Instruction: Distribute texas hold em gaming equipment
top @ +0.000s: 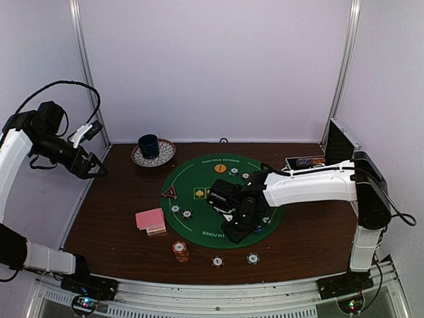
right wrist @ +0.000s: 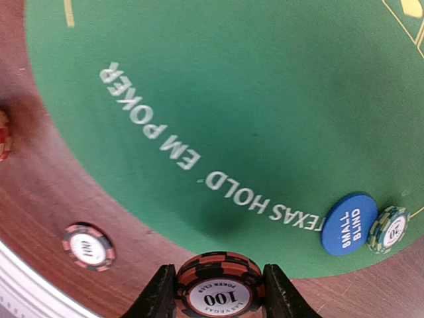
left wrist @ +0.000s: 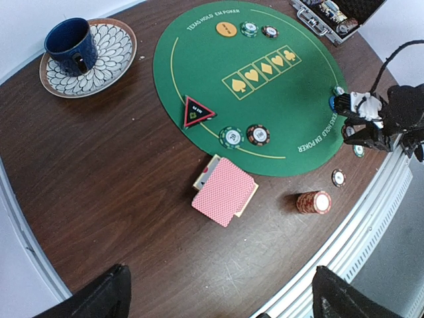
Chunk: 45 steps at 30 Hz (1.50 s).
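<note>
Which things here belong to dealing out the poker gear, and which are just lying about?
Job: pink-backed cards; held poker chip; chip stack; orange button; blue button; triangular marker; metal case.
Lying about: blue cup; saucer.

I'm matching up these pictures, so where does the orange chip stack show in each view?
Top external: orange chip stack on bare wood, below the green mat's lower-left edge.
Left wrist: lower right, right of the pink cards.
Right wrist: a sliver at the left edge.
Shared landmark: the mat's white TEXAS HOLD EM POKER lettering.
</note>
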Available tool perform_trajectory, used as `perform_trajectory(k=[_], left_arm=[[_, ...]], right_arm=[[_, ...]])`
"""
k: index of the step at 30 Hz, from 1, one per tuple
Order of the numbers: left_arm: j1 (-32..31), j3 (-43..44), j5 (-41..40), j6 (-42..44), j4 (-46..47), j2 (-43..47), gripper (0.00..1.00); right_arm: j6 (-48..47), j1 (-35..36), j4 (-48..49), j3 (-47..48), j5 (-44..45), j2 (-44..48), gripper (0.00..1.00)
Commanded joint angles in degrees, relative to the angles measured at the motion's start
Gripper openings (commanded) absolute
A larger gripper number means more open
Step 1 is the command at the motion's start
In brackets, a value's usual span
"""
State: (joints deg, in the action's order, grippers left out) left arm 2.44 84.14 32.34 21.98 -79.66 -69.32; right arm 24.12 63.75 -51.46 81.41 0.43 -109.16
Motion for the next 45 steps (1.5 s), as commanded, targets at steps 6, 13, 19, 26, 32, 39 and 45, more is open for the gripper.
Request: perform_trajectory(k=[6,13,19,26,32,39,45], left_arm=[[0.4,2.4,0.9,0.2,-0.1,0.3,0.98],[0.4,2.5,1.3,0.0,-0.1,-0.2,0.98],[0.4,2.3,1.1,0.3,-0.1,0.0,0.98],[0.4,1.9,0.6,0.7,-0.1,0.0,0.98],[0.4,-0.7,-0.8,-0.8,3.3,0.0,0.98],[0.4,-5.5,-2.5,-2.5,6.8,0.9,0.98],[0.4,-10.2,-1.9,-2.3,8.7,1.1,0.98]], right_arm=[[-0.9,-3.0,4.3,-4.8,2.0,-1.2,0.31],[-1.0,-4.8,6.3,-6.3,1.9,-2.3,0.31],[-1.2,-5.5,7.6,-6.8,1.2,-3.4,0.36],[-0.8,-5.4,7.2,-6.6,1.6,-2.1,0.64],[-1.6,-2.7,3.6,-1.0,3.5,1.9,0.7],[-2.5,6.3,-0.1,12.8,0.1,-1.2,0.84],[-4.2,11.8,-4.4,25.6,-3.1,-10.1,0.91]])
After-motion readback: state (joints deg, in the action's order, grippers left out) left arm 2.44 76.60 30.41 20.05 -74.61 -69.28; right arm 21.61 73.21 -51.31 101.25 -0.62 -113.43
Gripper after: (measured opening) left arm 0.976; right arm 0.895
